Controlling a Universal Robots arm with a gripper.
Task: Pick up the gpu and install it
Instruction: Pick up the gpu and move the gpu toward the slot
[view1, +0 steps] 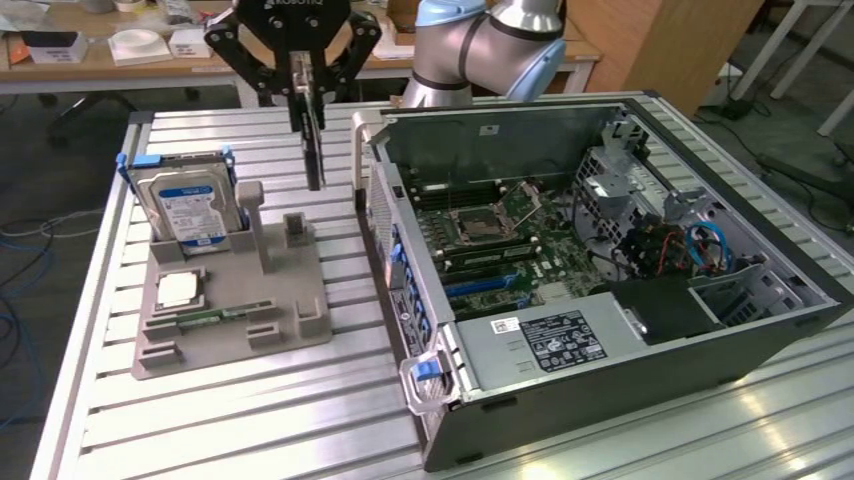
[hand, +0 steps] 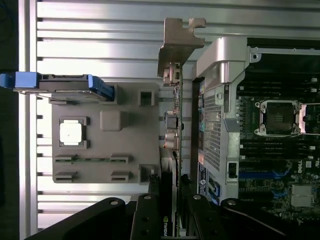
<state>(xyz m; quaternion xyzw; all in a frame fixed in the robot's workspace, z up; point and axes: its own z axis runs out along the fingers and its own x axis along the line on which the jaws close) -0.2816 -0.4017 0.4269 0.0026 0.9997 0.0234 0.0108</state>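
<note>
The gpu (view1: 314, 140), a thin black card, hangs on edge from my gripper (view1: 310, 85), which is shut on its upper edge. It is off the grey holder tray (view1: 234, 320), in the air between the tray and the open computer case (view1: 601, 330). In the wrist view the gpu (hand: 174, 125) shows edge-on, with its metal bracket (hand: 178, 45) at the far end. There my gripper (hand: 170, 202) clamps it between two black fingers (hand: 148, 215). The motherboard (view1: 514, 240) lies exposed inside the case, with blue slots (view1: 483, 285) near its front side.
On the tray stand a blue-labelled hard drive (view1: 191, 205), a square processor (view1: 180, 288) and a small green memory stick (view1: 214, 317). The case's perforated wall (view1: 387, 230) rises beside the hanging card. A slatted metal table (view1: 267, 420) carries everything. Workbenches stand behind.
</note>
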